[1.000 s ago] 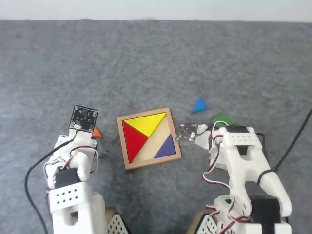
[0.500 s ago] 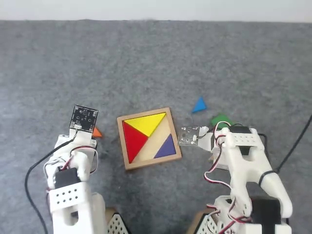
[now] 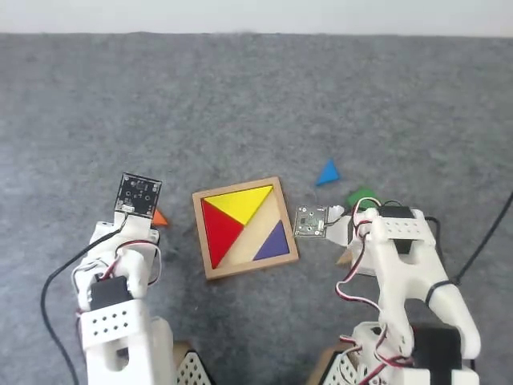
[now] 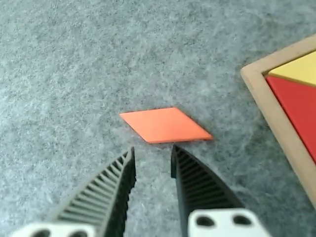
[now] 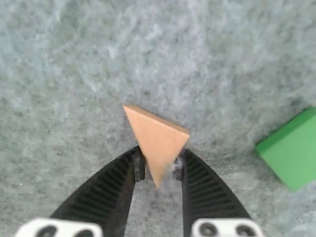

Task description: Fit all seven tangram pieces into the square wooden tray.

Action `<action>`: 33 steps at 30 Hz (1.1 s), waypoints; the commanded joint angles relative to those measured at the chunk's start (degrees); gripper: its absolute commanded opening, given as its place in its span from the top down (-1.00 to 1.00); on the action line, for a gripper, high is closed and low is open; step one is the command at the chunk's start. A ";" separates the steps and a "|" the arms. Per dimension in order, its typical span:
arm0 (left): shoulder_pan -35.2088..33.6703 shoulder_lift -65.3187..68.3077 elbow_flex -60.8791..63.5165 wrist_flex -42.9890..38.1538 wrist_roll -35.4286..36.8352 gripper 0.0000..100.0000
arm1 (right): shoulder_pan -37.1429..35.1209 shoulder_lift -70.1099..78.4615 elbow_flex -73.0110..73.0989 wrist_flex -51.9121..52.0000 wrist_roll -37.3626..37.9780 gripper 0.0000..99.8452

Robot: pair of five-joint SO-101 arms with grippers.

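Observation:
The square wooden tray [image 3: 206, 265] lies at mid-table holding a yellow triangle [image 3: 240, 202], a red triangle [image 3: 220, 228] and a purple triangle [image 3: 274, 239]. In the right wrist view my right gripper [image 5: 158, 165] is shut on a tan triangle [image 5: 157, 138], held low over the mat beside the green square [image 5: 291, 148]. My left gripper [image 4: 152, 150] is narrowly open with nothing between its fingers, just short of the orange parallelogram [image 4: 165, 125] lying flat on the mat. The tray's corner [image 4: 256, 86] is near that piece. A blue triangle [image 3: 327, 172] rests beyond the green square [image 3: 362, 196].
Grey felt covers the whole table. The left arm [image 3: 120, 265] stands left of the tray and the right arm [image 3: 397, 249] right of it, both near the front edge. The far half of the mat [image 3: 256, 96] is bare.
The right arm has shifted slightly towards the near side, its wrist dropping a little beside the tray. The left arm and the loose pieces have not moved.

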 commanded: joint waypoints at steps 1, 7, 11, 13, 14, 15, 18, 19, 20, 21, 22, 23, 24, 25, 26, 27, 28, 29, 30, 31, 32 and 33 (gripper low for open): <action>0.18 -1.23 -0.66 0.53 0.18 0.76 | 1.10 -3.74 0.70 1.01 0.53 0.83; 0.18 -1.23 -0.66 0.53 0.18 0.76 | -4.70 -10.07 0.88 6.37 0.70 0.45; 0.18 -1.23 -0.66 0.53 0.18 0.76 | -9.54 -11.03 2.90 5.23 0.53 0.46; 0.18 -1.23 -0.66 0.53 0.18 0.76 | -10.59 -11.03 3.96 4.62 0.53 0.50; 0.18 -1.23 -0.66 0.53 0.18 0.76 | -10.59 -11.03 4.40 4.18 0.53 0.51; 0.18 -1.23 -0.66 0.53 0.18 0.76 | -10.51 -11.03 4.57 4.00 0.53 0.53; 0.18 -1.23 -0.66 0.53 0.18 0.76 | -9.10 -11.03 4.92 4.09 0.53 0.54; 0.18 -1.23 -0.66 0.53 0.18 0.76 | -8.57 -11.03 4.92 4.09 0.62 0.54; 0.18 -1.23 -0.66 0.53 0.18 0.76 | -7.96 -11.03 4.92 4.09 0.70 0.54; 0.18 -1.23 -0.66 0.53 0.18 0.76 | -7.43 -11.03 4.92 4.09 0.79 0.54; 0.18 -1.23 -0.66 0.53 0.18 0.76 | -7.08 -11.03 4.92 4.00 0.88 0.54; 0.18 -1.23 -0.66 0.53 0.18 0.76 | -6.90 -11.03 5.10 3.56 0.88 0.54; 0.18 -1.23 -0.66 0.62 0.18 0.76 | -6.81 -10.95 5.19 2.59 0.88 0.54; 0.18 -1.23 -0.66 0.62 0.18 0.76 | -6.81 -10.95 5.27 1.98 0.88 0.54; 0.09 -1.23 -0.66 0.62 0.18 0.76 | -6.73 -10.86 5.27 1.71 0.88 0.54; 0.09 -1.23 -0.66 0.62 0.18 0.76 | -6.73 -10.86 5.27 1.63 0.88 0.53; 0.09 -1.23 -0.66 0.62 0.18 0.76 | -6.73 -10.86 5.19 1.63 1.32 0.53; 0.09 -1.23 -0.66 0.62 0.18 0.76 | -6.73 -10.95 5.19 1.63 2.46 0.53; 0.09 -1.23 -0.66 0.62 0.18 0.76 | -6.73 -10.95 5.10 1.63 3.25 0.53; 0.09 -1.23 -0.66 0.62 0.18 0.76 | -6.73 -11.03 4.92 1.63 3.87 0.53; 0.09 -1.23 -0.66 0.62 0.18 0.76 | -6.73 -11.21 4.92 1.63 3.96 0.53; 0.09 -1.23 -0.66 0.62 0.18 0.76 | -6.73 -11.38 4.84 1.63 4.04 0.53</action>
